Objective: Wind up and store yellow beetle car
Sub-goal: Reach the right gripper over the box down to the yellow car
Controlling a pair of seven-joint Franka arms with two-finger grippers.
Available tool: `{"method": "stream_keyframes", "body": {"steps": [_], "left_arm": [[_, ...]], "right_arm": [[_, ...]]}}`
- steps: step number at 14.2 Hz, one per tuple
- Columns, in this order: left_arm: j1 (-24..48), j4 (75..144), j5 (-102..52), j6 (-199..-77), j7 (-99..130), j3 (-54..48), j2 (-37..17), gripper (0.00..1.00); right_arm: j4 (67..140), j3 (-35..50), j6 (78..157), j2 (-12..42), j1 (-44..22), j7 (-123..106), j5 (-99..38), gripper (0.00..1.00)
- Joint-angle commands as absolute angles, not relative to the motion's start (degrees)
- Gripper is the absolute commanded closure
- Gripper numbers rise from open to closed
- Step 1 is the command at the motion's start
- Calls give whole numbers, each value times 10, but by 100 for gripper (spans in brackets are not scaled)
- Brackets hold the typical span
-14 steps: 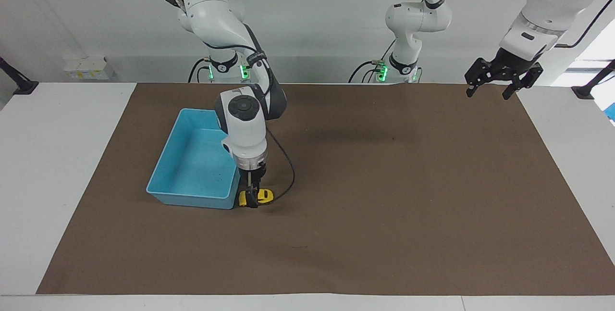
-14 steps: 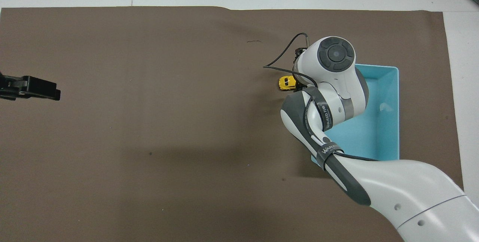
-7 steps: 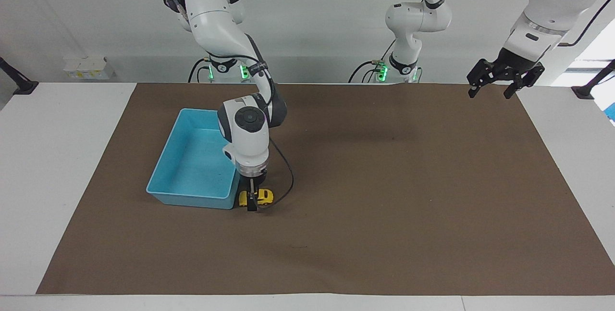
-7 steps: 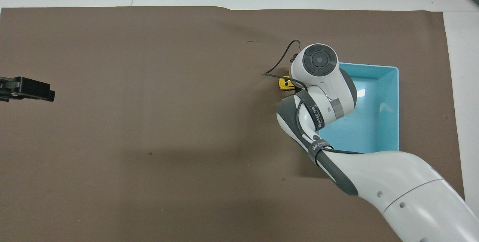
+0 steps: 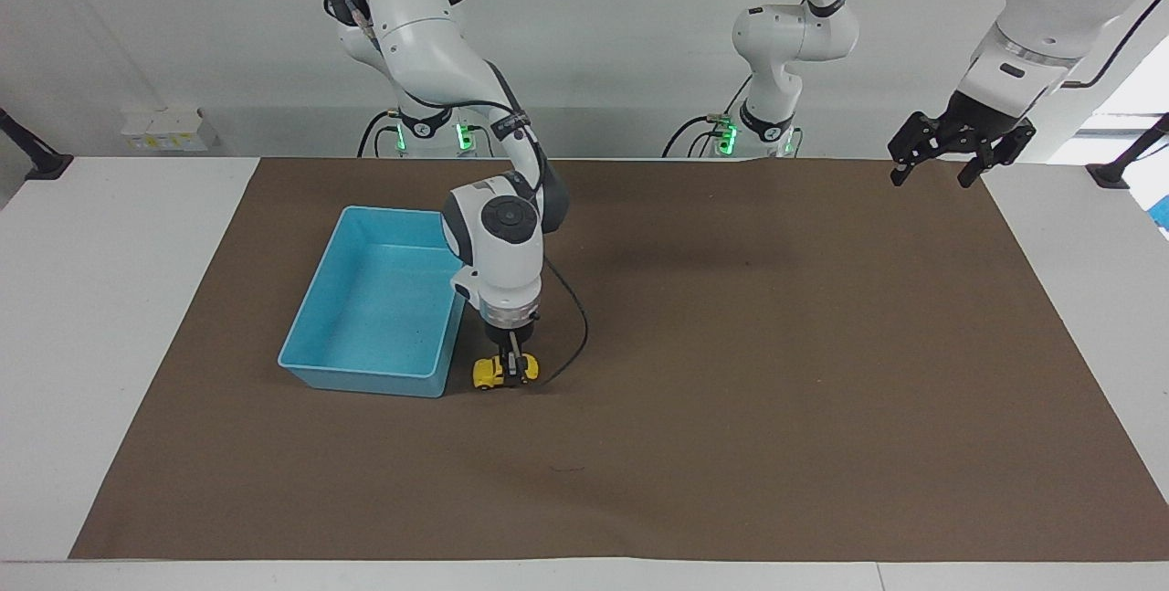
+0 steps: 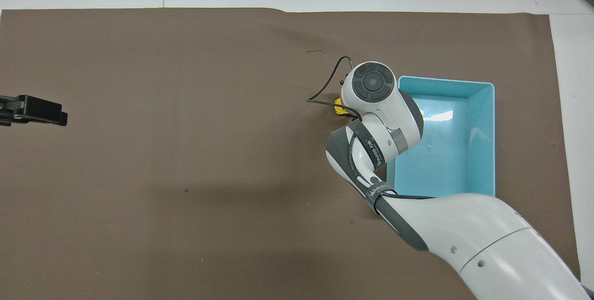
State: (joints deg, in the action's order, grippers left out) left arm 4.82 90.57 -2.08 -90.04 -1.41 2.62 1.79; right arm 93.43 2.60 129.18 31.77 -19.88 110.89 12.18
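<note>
Fingers of our right gripper [image 5: 514,370] clench the yellow beetle car [image 5: 498,373] beside the blue bin [image 5: 365,378]; it looks light, slippery, so we hold its sides. Our left gripper [image 5: 959,151] waits, released.

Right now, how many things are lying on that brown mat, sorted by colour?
Yellow: 1, the yellow beetle car, on the mat beside the bin.
Light blue: 1, the light blue bin, open at the top.
Total: 2
</note>
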Motion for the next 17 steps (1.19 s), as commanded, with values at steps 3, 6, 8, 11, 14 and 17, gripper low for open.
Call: {"method": "stream_keyframes", "body": {"steps": [3, 6, 8, 11, 14, 17], "left_arm": [[43, 904, -16, -889, -8, 22, 25, 0], [42, 904, -16, -888, -8, 23, 25, 0], [42, 904, -16, -888, -8, 23, 25, 0], [42, 904, -16, -888, -8, 23, 25, 0], [42, 904, -16, -888, -8, 23, 25, 0], [42, 904, -16, -888, -8, 23, 25, 0]], "right_arm": [[900, 47, 1195, 264, -193, 1103, 104, 100], [904, 47, 1166, 222, -182, 1078, 72, 100], [905, 47, 1145, 199, -173, 1036, 59, 100], [904, 47, 1122, 164, -164, 971, 44, 100], [902, 47, 1104, 141, -161, 895, 40, 100], [903, 47, 1085, 117, -149, 794, 40, 100]]}}
